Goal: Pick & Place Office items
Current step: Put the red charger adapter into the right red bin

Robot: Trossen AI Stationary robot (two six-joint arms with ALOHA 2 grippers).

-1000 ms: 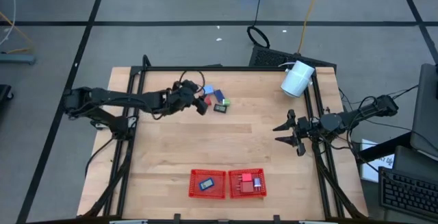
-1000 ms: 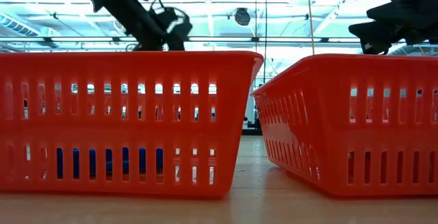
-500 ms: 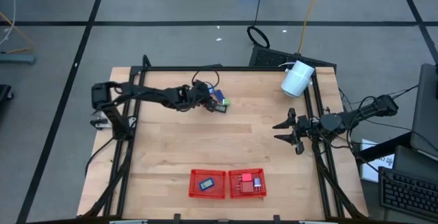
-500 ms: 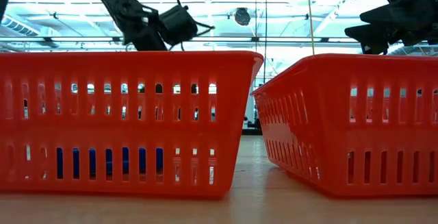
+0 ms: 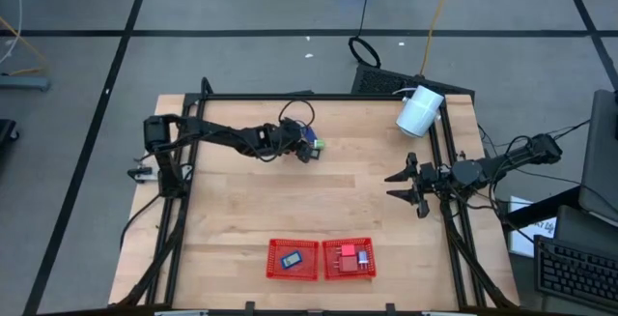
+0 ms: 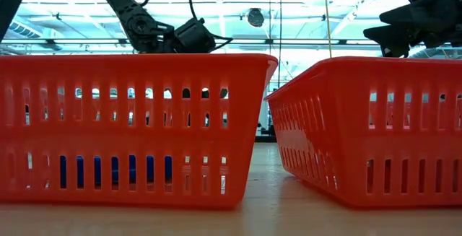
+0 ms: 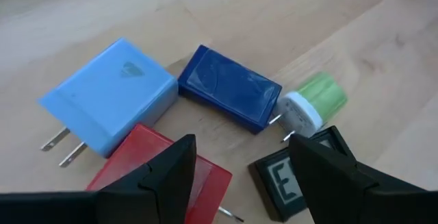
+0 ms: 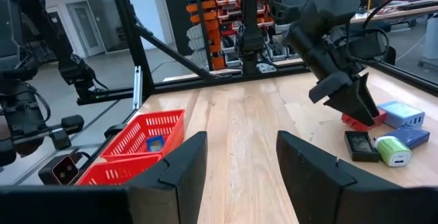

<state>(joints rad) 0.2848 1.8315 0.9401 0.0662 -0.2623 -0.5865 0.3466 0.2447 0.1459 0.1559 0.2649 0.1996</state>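
Note:
The office items lie in a cluster on the far-left part of the table: a light blue plug (image 7: 109,97), a dark blue block (image 7: 229,94), a green-and-white piece (image 7: 311,104), a red block (image 7: 161,172) and a black piece (image 7: 284,179). My left gripper (image 7: 246,148) slants down just over the red and black pieces (image 8: 345,94). It is open, one finger above each, and I see no touch. My right gripper (image 5: 413,186) waits open at the table's right edge, pointing level.
Two red mesh trays (image 5: 293,258) (image 5: 348,258) stand side by side at the near edge, a blue piece in the left one and red pieces in the right one. A white cylinder (image 5: 420,111) lies at the far right corner. Bare wood stretches between trays and cluster.
My left gripper has come down and a little toward the table's right edge, tipping further downward, and now stands close over the cluster of items. Its fingers have kept the same gap. The items have stayed where they were.

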